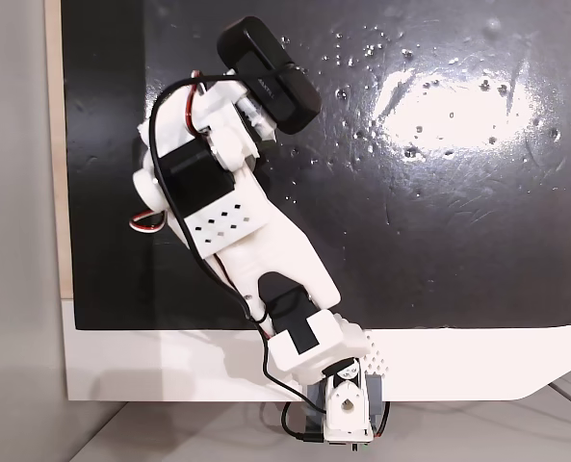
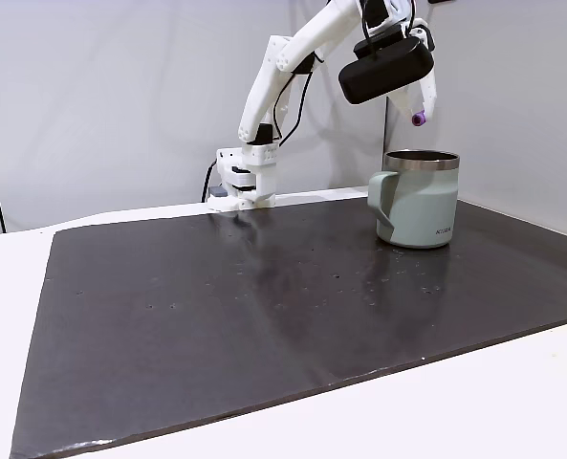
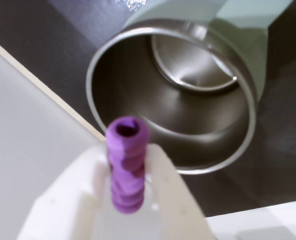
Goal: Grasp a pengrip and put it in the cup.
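- The white two-finger hand (image 3: pixel 130 180) pinches a small purple ribbed rubbery pengrip (image 3: pixel 127 170) between its blurred fingers; in the wrist view the tube's open end points out past the fingertips, and its other end is hidden between them.
- In a fixed view from the side, the hand (image 2: pixel 417 110) hangs in the air and the pengrip (image 2: pixel 418 120) shows only as a tiny purple tip, too small to make out its ribs.
- Directly below the hand stands the pale grey-green cup with a shiny steel inside (image 2: pixel 419 199), upright on the dark worktop (image 2: pixel 264 306), its handle pointing left in the side view.
- The wrist view looks down into the cup (image 3: pixel 187 95); its outer wall is cut off at the top edge.
- From above, the arm covers the cup.
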